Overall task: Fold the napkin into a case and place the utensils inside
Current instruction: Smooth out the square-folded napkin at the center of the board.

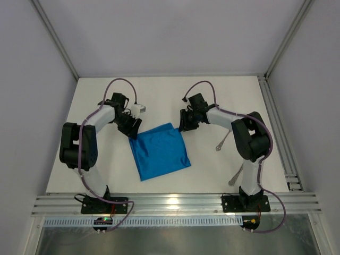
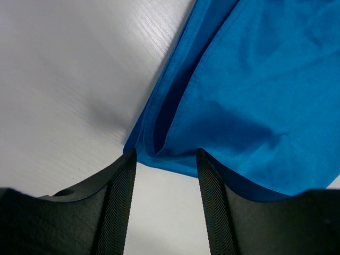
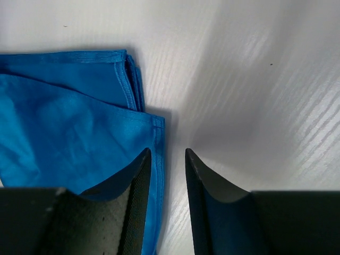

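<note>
White table (image 1: 159, 95), pale grey walls (image 1: 170, 37); mid-frame my left gripper (image 1: 134, 132) and right gripper (image 1: 183, 126) gape empty beside the bright blue cloth napkin (image 1: 159, 151).

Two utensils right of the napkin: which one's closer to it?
The far utensil, just left of the right arm at its elbow. The near utensil lies by that arm's base, farther from the napkin.

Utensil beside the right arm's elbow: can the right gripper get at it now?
Probably yes. The utensil lies bare on the table, apart from the napkin. The right gripper is open and empty, though it must swing back sharply toward its own base.
</note>
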